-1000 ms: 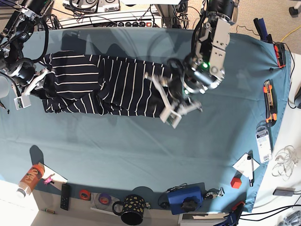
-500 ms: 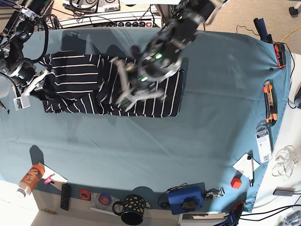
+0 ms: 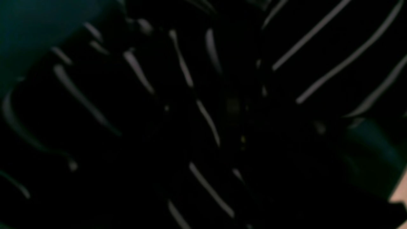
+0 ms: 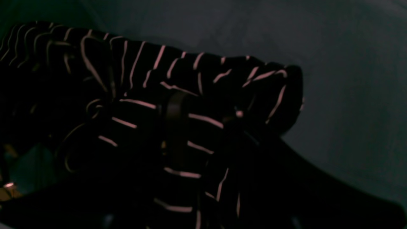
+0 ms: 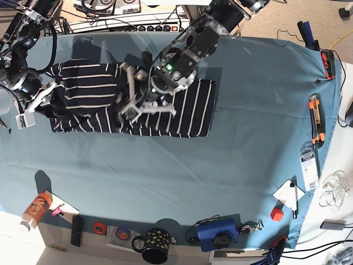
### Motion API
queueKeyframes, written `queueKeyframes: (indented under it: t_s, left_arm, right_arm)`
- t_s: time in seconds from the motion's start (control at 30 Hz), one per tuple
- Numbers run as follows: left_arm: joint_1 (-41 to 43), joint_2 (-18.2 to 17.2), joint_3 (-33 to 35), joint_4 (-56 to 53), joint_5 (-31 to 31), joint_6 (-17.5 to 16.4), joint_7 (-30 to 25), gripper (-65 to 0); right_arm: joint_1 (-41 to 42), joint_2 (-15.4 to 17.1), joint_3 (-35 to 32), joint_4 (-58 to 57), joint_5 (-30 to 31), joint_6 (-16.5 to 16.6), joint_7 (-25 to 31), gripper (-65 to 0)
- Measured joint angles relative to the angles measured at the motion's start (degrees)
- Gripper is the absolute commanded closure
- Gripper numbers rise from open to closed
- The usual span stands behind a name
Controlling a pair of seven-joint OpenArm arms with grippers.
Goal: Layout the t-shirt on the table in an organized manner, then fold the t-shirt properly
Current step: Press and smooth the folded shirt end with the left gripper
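The t-shirt (image 5: 88,88), dark navy with thin white stripes, lies stretched along the far left part of the teal table (image 5: 165,176). Its right end is flat and its left part is bunched. My left gripper (image 5: 131,93) hangs low over the shirt's middle. The left wrist view shows only dark striped fabric (image 3: 203,95) very close, so its jaws cannot be read. My right gripper (image 5: 38,105) is at the shirt's left edge. In the right wrist view, bunched fabric (image 4: 190,79) wraps around a dark finger (image 4: 174,127).
Along the near edge stand an orange can (image 5: 36,208), a remote (image 5: 77,230), tape rolls (image 5: 99,227), a black mug (image 5: 156,245) and a blue box (image 5: 218,233). A red block (image 5: 277,213) and an orange cutter (image 5: 315,118) lie at the right. Cables and a power strip (image 5: 138,26) line the far edge.
My left arm has swept left from the shirt's right end to over its middle. The shirt's right end now lies uncovered and flat. The right arm has not moved.
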Motion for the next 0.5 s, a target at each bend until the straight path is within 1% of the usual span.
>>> queueKeyframes:
  t_s: [0.03, 0.13, 0.23, 0.33, 0.37, 0.47, 0.5]
  left_arm:
    - [-0.87, 0.02, 0.00, -1.03, 0.00, -0.17, 0.04, -18.0]
    - [-2.40, 0.42, 0.00, -0.72, -0.31, -0.26, 3.34, -18.0]
    - [-2.27, 0.46, 0.02, 3.89, 0.28, 0.02, 7.78, -18.0]
    - [-2.49, 1.05, -0.09, 11.26, -0.07, 0.33, 9.49, -18.0]
    - [-2.69, 1.53, -0.09, 13.40, -0.11, 0.35, 10.40, -18.0]
    - [-2.73, 1.53, 0.07, 18.10, -0.33, 0.02, 12.24, -18.0]
    - [-2.71, 1.53, 0.04, 18.43, 0.02, 0.00, 12.96, -18.0]
  right_arm:
    - [0.00, 0.00, 0.00, 0.00, 0.00, 0.00, 0.02, -18.9]
    - [0.02, 0.00, 0.00, 0.00, 0.00, 0.00, 0.02, -18.9]
    - [0.11, 0.00, 0.00, 0.00, -0.04, 0.00, -0.02, -19.0]
    - [0.83, 0.04, 0.00, 0.00, -0.20, 0.00, -0.04, -19.1]
    - [0.81, 0.02, 0.00, 0.00, -1.14, 0.00, -0.04, -21.5]
    - [0.46, 0.02, 0.04, 0.00, -2.03, -0.02, -3.08, -37.2]
    - [0.20, 0.02, 0.09, 0.00, -1.90, 0.00, -2.95, -39.8]
